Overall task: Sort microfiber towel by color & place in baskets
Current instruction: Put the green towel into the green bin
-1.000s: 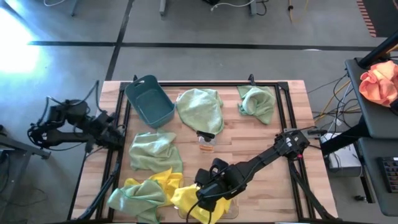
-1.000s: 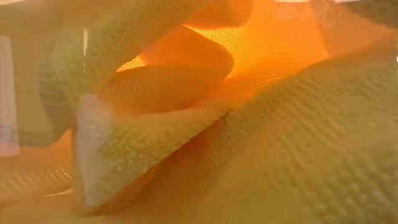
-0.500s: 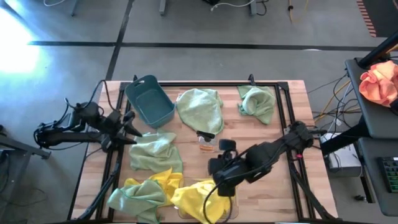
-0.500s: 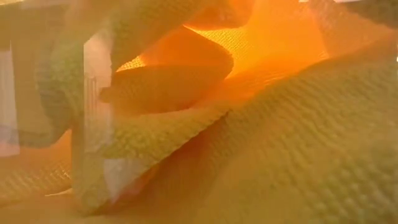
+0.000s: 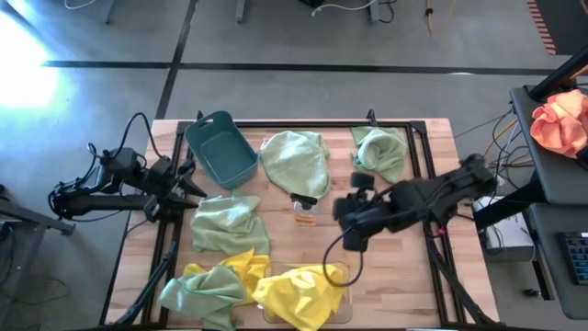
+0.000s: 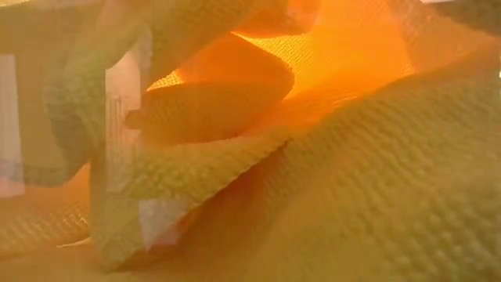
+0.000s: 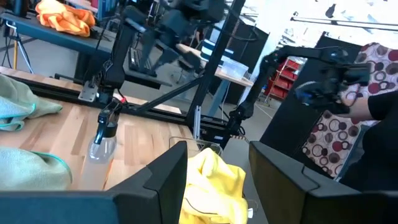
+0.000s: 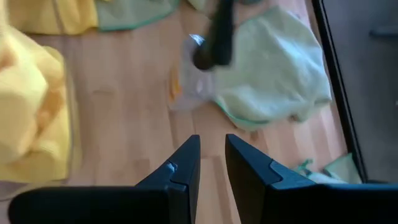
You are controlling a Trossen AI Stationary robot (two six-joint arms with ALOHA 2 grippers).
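Note:
Three sage green towels lie on the table: one (image 5: 294, 161) beside the teal basket (image 5: 220, 152), one (image 5: 378, 152) at the far right, one (image 5: 228, 223) left of centre. A fourth green towel (image 5: 197, 290) lies bunched with a yellow one (image 5: 237, 265) at the near left. Another yellow towel (image 5: 299, 294) is heaped in the clear basket (image 5: 344, 272) and fills the low view (image 6: 313, 172). My left gripper (image 5: 188, 179) is open at the table's left edge, near the teal basket. My right gripper (image 5: 354, 234) hovers over bare wood at mid-table, its fingers slightly apart (image 8: 212, 155).
A small amber-and-black object (image 5: 305, 210) stands between the green towels at mid-table. A black frame (image 5: 418, 156) runs round the tabletop. An orange-pink cloth (image 5: 560, 124) lies on a stand off the table's right. Bare wood shows at the near right (image 5: 395, 285).
My right gripper has risen from the yellow towel at the near edge and drawn back toward the far right, over mid-table. That yellow towel has stayed heaped in the clear basket. My left gripper has moved in from the left edge toward the teal basket.

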